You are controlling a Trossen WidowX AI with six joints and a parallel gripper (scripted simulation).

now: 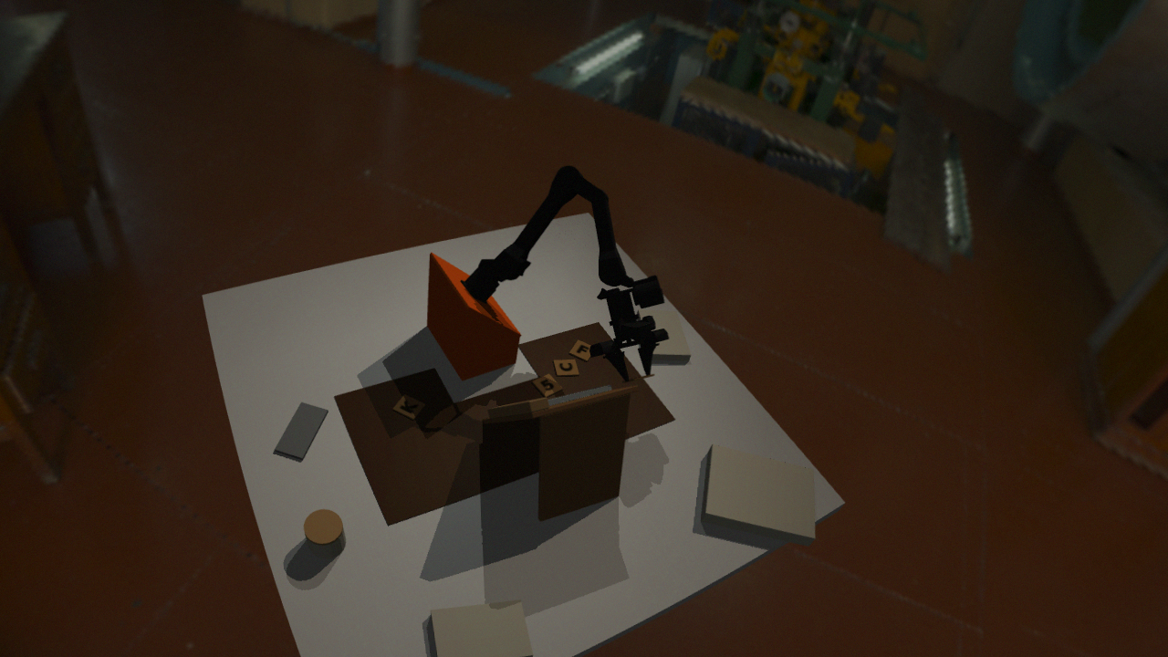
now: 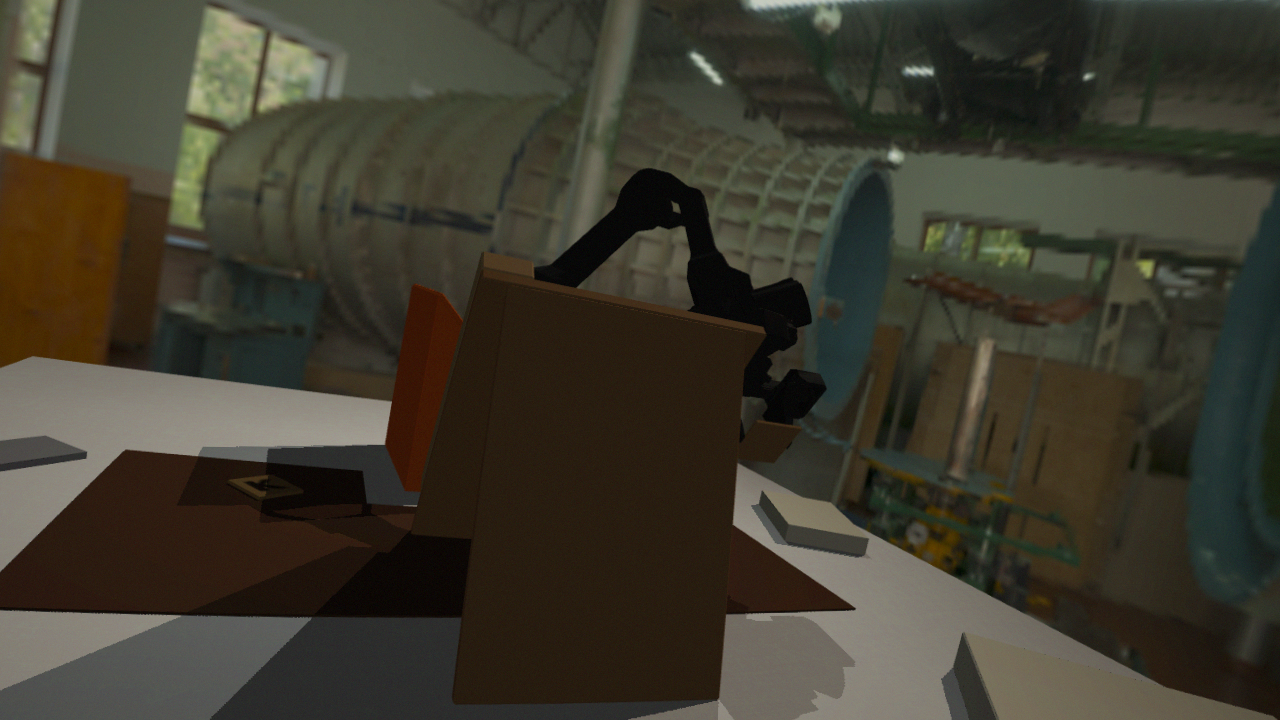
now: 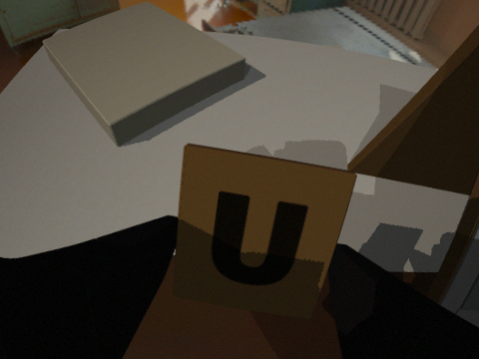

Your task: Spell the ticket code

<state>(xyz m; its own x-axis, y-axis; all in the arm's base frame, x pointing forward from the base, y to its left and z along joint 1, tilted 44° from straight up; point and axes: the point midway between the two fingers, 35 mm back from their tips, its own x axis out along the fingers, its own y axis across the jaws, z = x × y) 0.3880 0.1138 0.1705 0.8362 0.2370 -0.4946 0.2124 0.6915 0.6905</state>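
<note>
My gripper (image 1: pixel 636 369) (image 3: pixel 254 242) is shut on a tan tile marked U (image 3: pixel 262 229) (image 2: pixel 769 438) and holds it above the counter, just off the right end of the upright brown board (image 1: pixel 579 457) (image 2: pixel 590 501) (image 3: pixel 435 140). The letter rail (image 1: pixel 581 396) runs behind the board, below its top edge. Tiles 5 (image 1: pixel 547 383), C (image 1: pixel 565 365) and F (image 1: pixel 581 349) lie in a row on the dark brown mat (image 1: pixel 391 482) behind the board. Tile K (image 1: pixel 406 406) (image 2: pixel 265 486) lies on the mat's left part, in shadow. I cannot make out the ticket.
An orange wedge (image 1: pixel 465 318) (image 2: pixel 420 394) stands at the arm's base. Beige slabs lie at the right (image 1: pixel 759 494) (image 3: pixel 140 60), front (image 1: pixel 482 629) and behind the gripper (image 1: pixel 673 335) (image 2: pixel 810 523). A grey slab (image 1: pixel 300 430) and a short tan cylinder (image 1: pixel 323 526) are at the left.
</note>
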